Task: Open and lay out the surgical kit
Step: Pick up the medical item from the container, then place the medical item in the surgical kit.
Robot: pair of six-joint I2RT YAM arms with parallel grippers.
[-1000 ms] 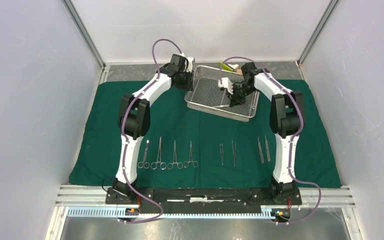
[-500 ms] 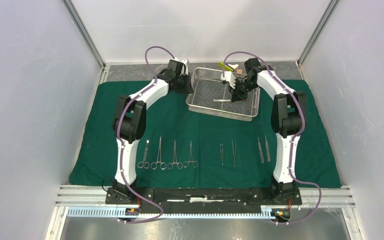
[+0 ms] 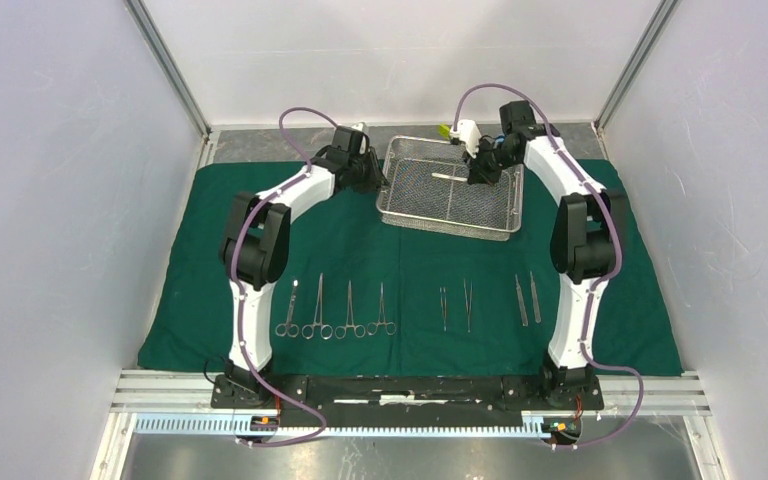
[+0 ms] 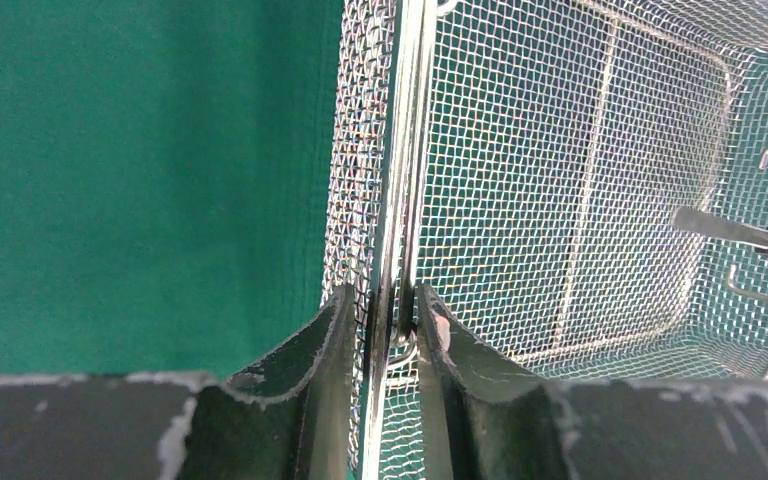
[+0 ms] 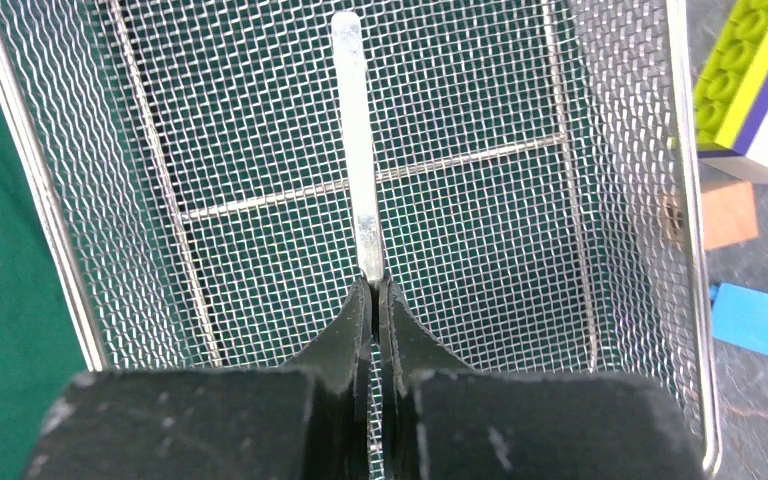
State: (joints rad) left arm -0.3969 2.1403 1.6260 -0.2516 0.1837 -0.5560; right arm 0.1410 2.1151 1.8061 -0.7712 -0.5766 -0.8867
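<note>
The surgical kit's dark green cloth [image 3: 260, 230] is spread flat, and its silver wire-mesh tray [image 3: 505, 215] stands at the back middle. My left gripper [image 3: 381, 172] is shut on the tray's left rim [image 4: 397, 200], one finger outside the mesh wall and one inside. My right gripper [image 5: 375, 285] is shut on one end of a slim flat steel instrument [image 5: 358, 150], held above the tray floor [image 3: 447, 177]. Ring-handled clamps [image 3: 335, 312] lie in a row at front left. Two pairs of tweezers [image 3: 456, 305] [image 3: 527, 298] lie at front right.
A yellow-green block [image 5: 740, 70], a brown block [image 5: 728, 212] and a blue block [image 5: 758, 320] sit on the grey surface just past the tray's far side. White walls close in the back and both sides.
My right gripper has risen and moved toward the tray's far right corner, carrying the steel instrument off the mesh floor. The left gripper has kept its hold on the rim, and the tray shifted slightly.
</note>
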